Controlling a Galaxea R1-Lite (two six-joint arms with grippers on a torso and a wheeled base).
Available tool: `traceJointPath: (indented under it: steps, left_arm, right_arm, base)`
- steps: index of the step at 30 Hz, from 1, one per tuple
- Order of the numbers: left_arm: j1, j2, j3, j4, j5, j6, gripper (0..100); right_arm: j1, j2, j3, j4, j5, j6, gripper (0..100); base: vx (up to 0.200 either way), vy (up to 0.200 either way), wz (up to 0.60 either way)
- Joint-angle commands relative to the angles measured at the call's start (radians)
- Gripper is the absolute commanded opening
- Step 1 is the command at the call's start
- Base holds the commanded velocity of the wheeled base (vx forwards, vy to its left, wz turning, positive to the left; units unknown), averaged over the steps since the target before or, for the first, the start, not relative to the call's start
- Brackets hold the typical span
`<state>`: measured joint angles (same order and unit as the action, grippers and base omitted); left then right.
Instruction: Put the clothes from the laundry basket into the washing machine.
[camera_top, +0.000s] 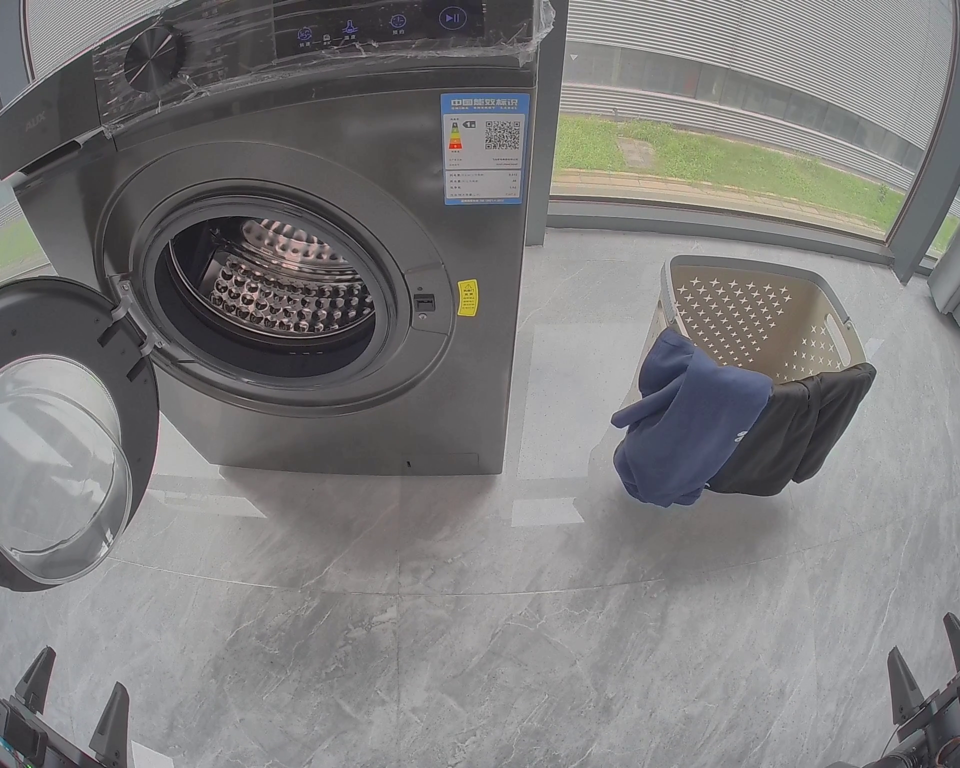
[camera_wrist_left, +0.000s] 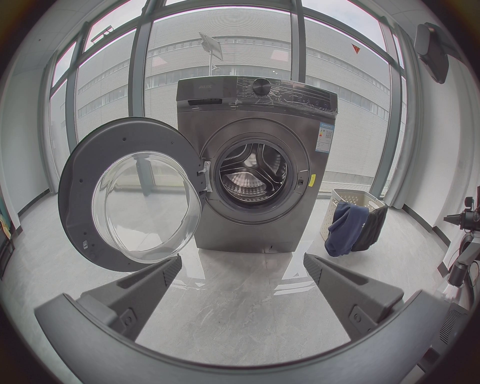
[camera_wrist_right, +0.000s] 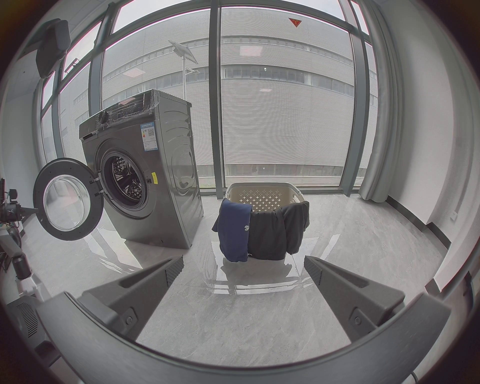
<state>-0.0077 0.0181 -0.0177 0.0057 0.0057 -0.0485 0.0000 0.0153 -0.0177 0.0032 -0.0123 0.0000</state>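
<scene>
Grey steel front-loading washing machine (camera_top: 330, 130) stands on a pale grey marbled tile floor (camera_top: 480, 620), to the robot's left in the head view. Its round, glass-windowed door (camera_top: 60, 450) hangs wide open, swung out to the left, and the perforated metal drum (camera_top: 275, 285) shows through the opening.

To the right of the machine and apart from it sits a beige plastic laundry basket (camera_top: 760, 310) with star-shaped holes, close to a tall window (camera_top: 750, 100). A dark blue garment (camera_top: 690, 420) is draped over the basket's near rim and hangs down its outside. A black garment (camera_top: 800, 420) hangs over the same rim just to the right of it, touching it.

The left gripper (camera_wrist_left: 241, 260) is low at the near edge of the scene, facing the open machine, its two dark fingers spread wide with nothing between them. The right gripper (camera_wrist_right: 242, 260) is low on the other side, facing the basket, fingers likewise spread and holding nothing. Both are well apart from the clothes.
</scene>
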Motion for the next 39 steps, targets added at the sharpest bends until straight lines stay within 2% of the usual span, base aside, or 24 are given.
traceJointPath:
  steps: [1,26,35,39]
  left_arm:
    - [0.0,-0.017,0.015,0.0,-0.001,-0.001,100]
    - [0.0,-0.017,0.015,0.0,0.0,-0.001,100]
    - [0.0,-0.017,0.016,0.0,0.0,-0.001,100]
    - [0.0,-0.017,0.015,0.0,-0.001,-0.001,100]
  right_arm:
    - [0.0,-0.015,0.018,0.0,0.0,0.0,100]
    - [0.0,-0.015,0.018,0.0,-0.001,0.0,100]
    - [0.0,-0.015,0.018,0.0,-0.001,0.0,100]
    - [0.0,-0.015,0.018,0.0,-0.001,0.0,100]
  base:
    - [0.0,-0.2,0.0]
    - [0.0,-0.2,0.0]
    - [0.0,0.0,0.0]
    - [0.2,0.0,0.0]
